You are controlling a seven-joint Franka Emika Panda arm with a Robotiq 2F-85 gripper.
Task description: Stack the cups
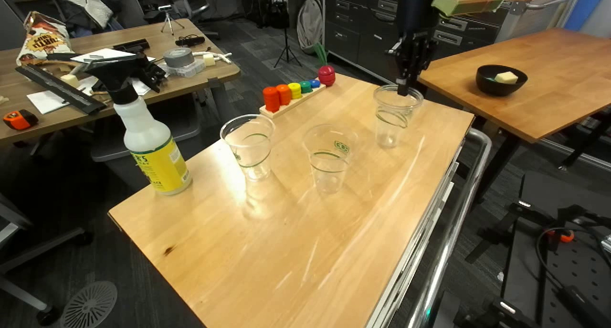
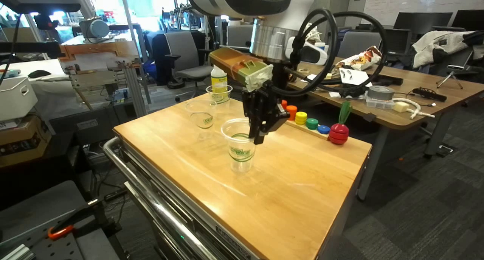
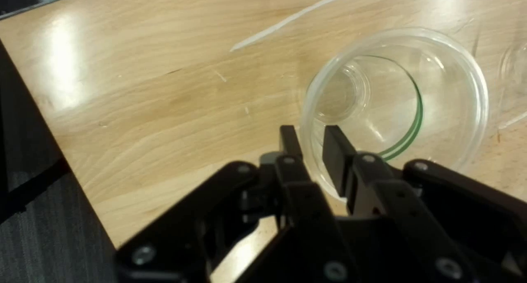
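Observation:
Three clear plastic cups stand upright and apart on the wooden cart top. The cup at my gripper (image 1: 390,127) (image 2: 241,154) shows in both exterior views and fills the right of the wrist view (image 3: 395,97). The middle cup (image 1: 329,163) (image 2: 201,118) and the cup beside the spray bottle (image 1: 250,149) (image 2: 220,97) stand in a loose row beyond it. My gripper (image 1: 403,87) (image 2: 258,135) points down at the nearest cup's rim. In the wrist view its fingers (image 3: 311,136) are partly apart, one inside and one outside the rim, with gaps visible. Part of another cup (image 3: 514,81) shows at the right edge.
A yellow spray bottle (image 1: 164,168) stands near a cart corner. A rainbow toy (image 1: 296,91) (image 2: 301,118) with a red radish-like piece (image 1: 327,75) lies along the back edge. A metal rail (image 1: 453,251) runs along the cart's side. A black bowl (image 1: 491,82) sits on another table.

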